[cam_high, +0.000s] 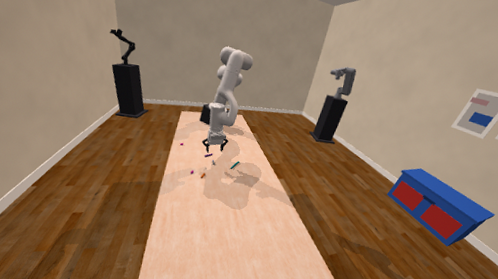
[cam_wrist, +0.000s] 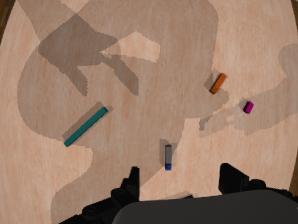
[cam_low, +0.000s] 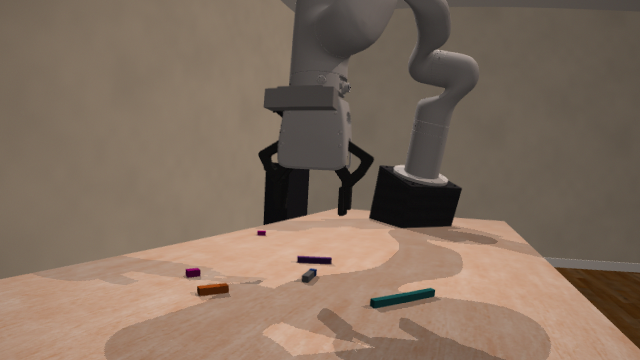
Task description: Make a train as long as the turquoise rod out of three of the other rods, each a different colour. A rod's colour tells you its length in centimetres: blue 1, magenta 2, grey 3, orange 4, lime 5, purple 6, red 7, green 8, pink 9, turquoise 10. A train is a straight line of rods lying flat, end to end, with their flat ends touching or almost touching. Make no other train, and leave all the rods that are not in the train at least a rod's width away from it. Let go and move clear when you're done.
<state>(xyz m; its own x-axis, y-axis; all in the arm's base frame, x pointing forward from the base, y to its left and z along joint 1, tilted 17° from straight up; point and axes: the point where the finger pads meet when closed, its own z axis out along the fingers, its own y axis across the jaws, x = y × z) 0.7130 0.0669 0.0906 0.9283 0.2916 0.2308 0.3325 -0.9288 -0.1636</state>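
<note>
My gripper (cam_low: pixel 312 210) is hovering wide open, grasping nothing (grey rod (cam_low: pixel 309 275) lying below); I'm judging it best to descend squarely over the next rod.

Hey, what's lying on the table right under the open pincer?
Below the raised, open pincer lies the grey rod with a blue piece at its near end; the purple rod sits nearby. In the wrist view the pincer body hides the purple rod.
</note>
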